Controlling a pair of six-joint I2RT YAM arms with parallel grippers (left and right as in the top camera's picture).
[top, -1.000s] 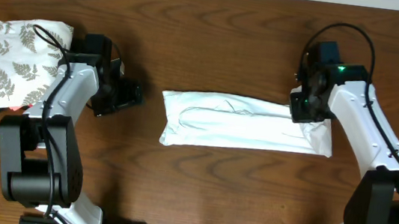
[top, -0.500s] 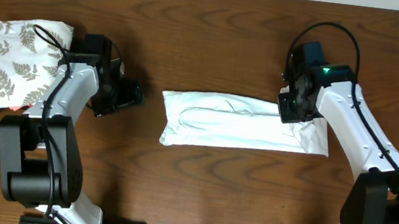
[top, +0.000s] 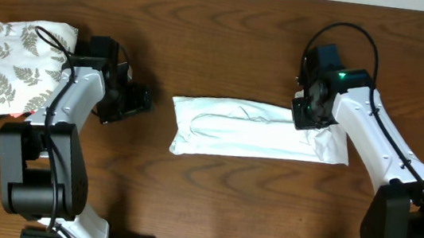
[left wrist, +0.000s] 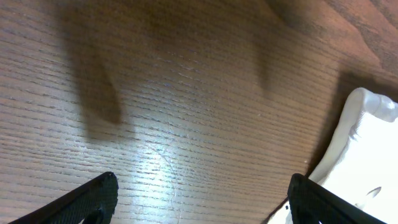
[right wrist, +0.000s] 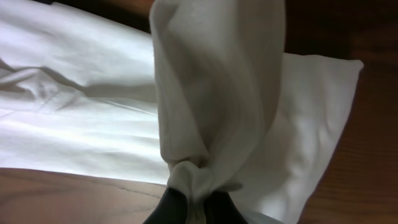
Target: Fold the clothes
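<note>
The clothes (top: 235, 130), a white T-shirt folded into a long strip, lie across the middle of the table. My right gripper (top: 308, 114) hovers over the strip's right part, shut on a bunched fold of the white cloth (right wrist: 211, 93) that rises from the strip to the jaws of that gripper (right wrist: 193, 208). My left gripper (top: 140, 99) stands open over bare wood just left of the shirt. Nothing lies between the fingertips of this gripper (left wrist: 202, 190), and the shirt's left end (left wrist: 367, 143) shows beside its right finger.
A folded white cloth with a grey fern-leaf pattern (top: 18, 65) lies at the far left, behind my left arm. The dark wooden table (top: 212, 191) runs to a pale edge at the back. Both arm bases stand at the front edge.
My right gripper has moved left, carrying the shirt's right end over the strip, so the strip's right edge has drawn in a little. The left arm has stayed still.
</note>
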